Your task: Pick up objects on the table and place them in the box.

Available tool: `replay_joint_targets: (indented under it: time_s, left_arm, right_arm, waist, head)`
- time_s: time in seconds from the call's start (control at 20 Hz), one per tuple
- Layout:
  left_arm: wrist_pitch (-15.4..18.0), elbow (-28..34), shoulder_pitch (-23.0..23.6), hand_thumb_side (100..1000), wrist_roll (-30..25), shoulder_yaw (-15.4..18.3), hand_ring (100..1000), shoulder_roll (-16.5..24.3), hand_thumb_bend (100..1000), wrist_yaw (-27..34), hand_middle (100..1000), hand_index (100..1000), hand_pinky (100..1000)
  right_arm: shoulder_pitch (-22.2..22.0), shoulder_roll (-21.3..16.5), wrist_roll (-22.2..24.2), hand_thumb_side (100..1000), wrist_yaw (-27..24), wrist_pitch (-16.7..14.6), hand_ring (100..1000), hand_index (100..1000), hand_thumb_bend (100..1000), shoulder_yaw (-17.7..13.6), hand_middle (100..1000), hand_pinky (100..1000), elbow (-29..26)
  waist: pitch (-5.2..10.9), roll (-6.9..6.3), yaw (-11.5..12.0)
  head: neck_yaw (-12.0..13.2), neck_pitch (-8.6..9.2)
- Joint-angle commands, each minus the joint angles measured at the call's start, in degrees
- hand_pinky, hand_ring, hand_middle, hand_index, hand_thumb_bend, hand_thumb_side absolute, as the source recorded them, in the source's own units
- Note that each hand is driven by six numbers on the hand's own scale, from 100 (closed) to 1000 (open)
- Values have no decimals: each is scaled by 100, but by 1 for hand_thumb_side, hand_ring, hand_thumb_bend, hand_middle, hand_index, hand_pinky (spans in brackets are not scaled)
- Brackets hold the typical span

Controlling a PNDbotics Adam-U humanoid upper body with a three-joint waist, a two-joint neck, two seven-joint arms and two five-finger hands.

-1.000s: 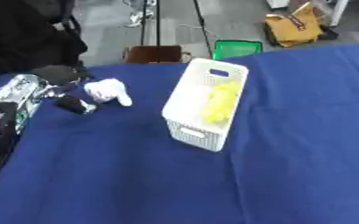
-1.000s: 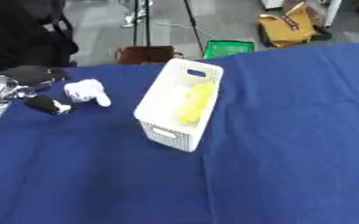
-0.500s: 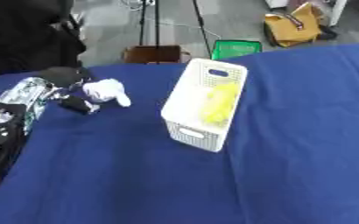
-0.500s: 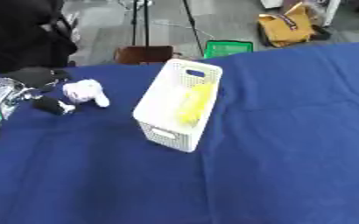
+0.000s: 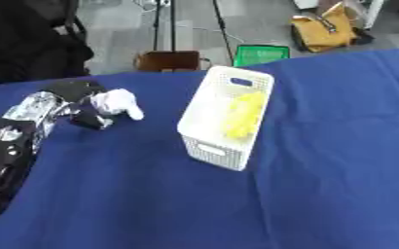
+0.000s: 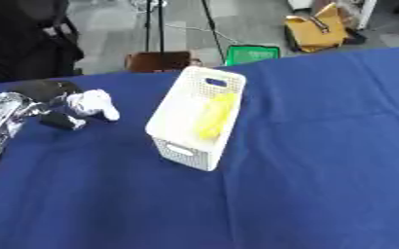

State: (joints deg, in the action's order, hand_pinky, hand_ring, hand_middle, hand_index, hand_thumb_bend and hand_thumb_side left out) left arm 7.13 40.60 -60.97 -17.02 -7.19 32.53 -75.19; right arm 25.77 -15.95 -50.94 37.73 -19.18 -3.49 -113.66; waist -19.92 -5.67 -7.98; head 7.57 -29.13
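Note:
A white slotted box (image 5: 226, 121) stands on the blue table (image 5: 322, 146) with a yellow object (image 5: 244, 114) lying inside it. To its left lies a small white object (image 5: 117, 101). My left hand (image 5: 85, 118) comes in from the left on a black and silver arm (image 5: 32, 109). Its dark fingers sit above and below the white object's left end, spread open. The right hand shows in neither view.
Beyond the table's far edge the floor holds a green crate (image 5: 259, 52), a brown stool (image 5: 169, 60), a yellow bag (image 5: 325, 30) and tripod legs (image 5: 158, 24). A dark shape (image 5: 24, 44) fills the far left.
My left arm has edged slightly to the right, closer round the white object. The box and the yellow object have stayed put.

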Motion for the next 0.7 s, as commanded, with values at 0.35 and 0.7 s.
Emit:
replay_joint_targets:
  time_s: [0.35, 0.7]
  left_arm:
    - [-179, -43, -155, 807, 33, 140, 901, 82, 337, -114, 889, 966, 837]
    - [-243, -95, -144, 770, 41, 150, 847, 64, 292, -168, 835, 921, 772]
  right_arm:
    - [102, -127, -102, 822, -39, -142, 752, 738, 100, -28, 640, 770, -93]
    - [110, -129, -102, 821, -63, -147, 753, 738, 100, -34, 640, 770, -93]
  waist:
    - [60, 3, -48]
    - [40, -12, -75]
  head:
    - [53, 104]
    - [64, 120]
